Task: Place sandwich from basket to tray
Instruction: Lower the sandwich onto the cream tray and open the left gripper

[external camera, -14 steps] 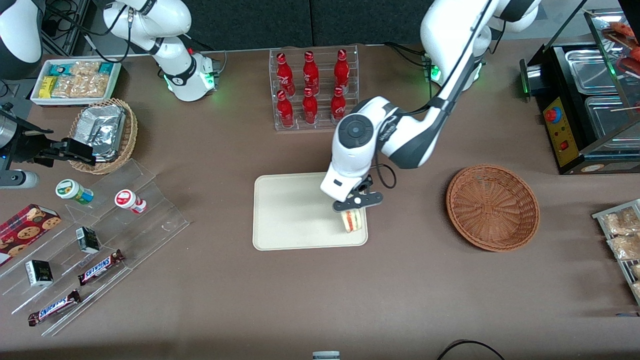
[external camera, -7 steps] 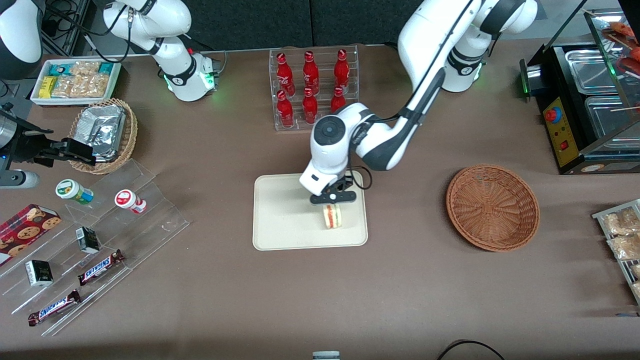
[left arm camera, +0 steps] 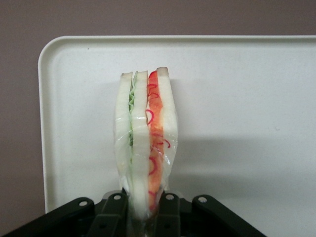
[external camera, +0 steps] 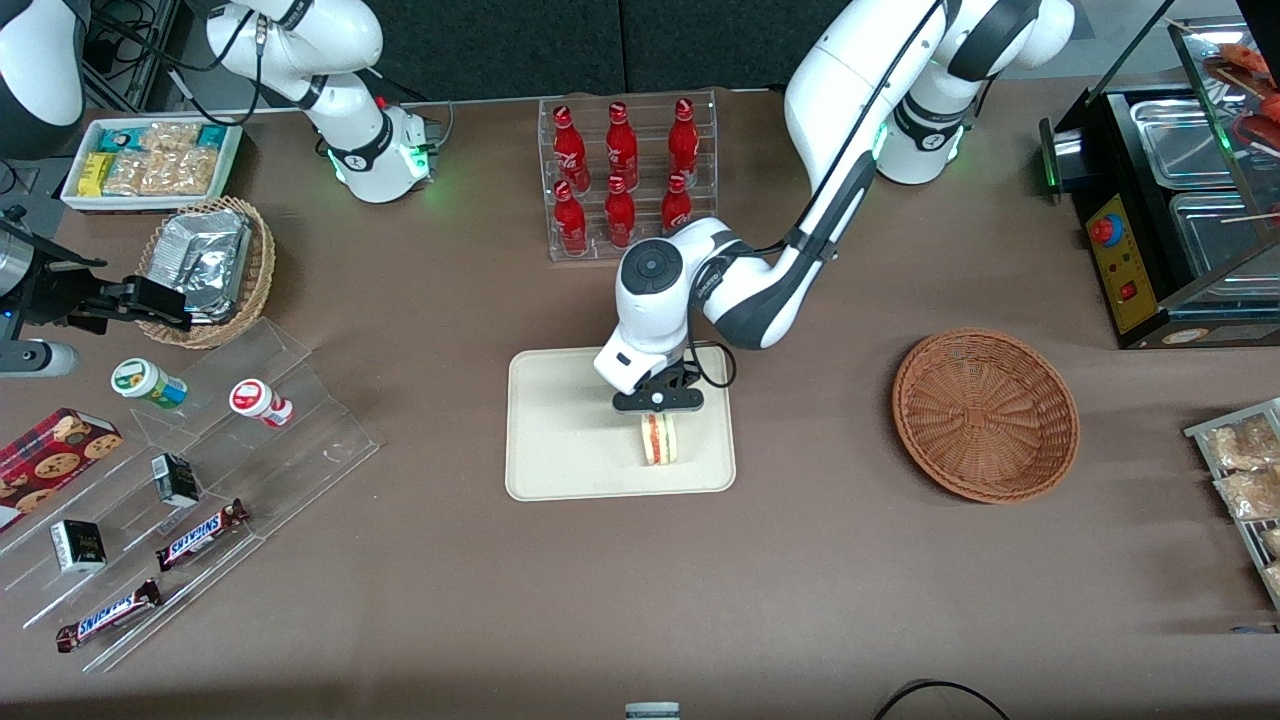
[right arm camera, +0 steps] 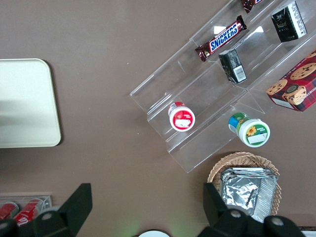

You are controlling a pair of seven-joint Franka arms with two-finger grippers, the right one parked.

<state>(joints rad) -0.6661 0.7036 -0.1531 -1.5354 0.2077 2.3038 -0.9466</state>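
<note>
1. Surroundings, front view: brown tabletop (external camera: 820, 560). A clear rack of red bottles (external camera: 622, 175) stands farther from the camera than the tray (external camera: 560, 440), near it.
2. Toward the parked arm's end of the tabletop: a tan wicker basket with foil packets (external camera: 205, 265), a white box of snack packets (external camera: 150, 160), and a stepped clear acrylic display (external camera: 215, 470) with two small round tubs, small dark cartons and two Snickers bars (external camera: 200, 535). A red cookie box (external camera: 50, 460) lies beside the display.
3. Toward the working arm's end: the reddish-brown basket (external camera: 985, 415), nothing in it, well apart from the tray. A black appliance with steel pans (external camera: 1170, 200) stands farther from the camera than the basket; trays of bagged snacks (external camera: 1245, 470) sit at the table edge.
4. Obstruction: the left arm's wrist and forearm overhang the tray's edge nearest the bottle rack. Nothing else lies on the tray around the sandwich.
5. Gripper (external camera: 659, 405) (left arm camera: 148, 207): over the tray, on the half toward the basket. Jaws clamped on the sandwich (external camera: 659, 440) (left arm camera: 146, 143), pressing on its two bread faces.
6. Sandwich position: held on edge, over the tray surface; whether it touches the tray cannot be told.
7. Sandwich appearance, wrist view: pale white bread slices, green filling in one layer, red-orange filling in the other, with thin red curls along the edge. A glossy clear wrap covers it.
</note>
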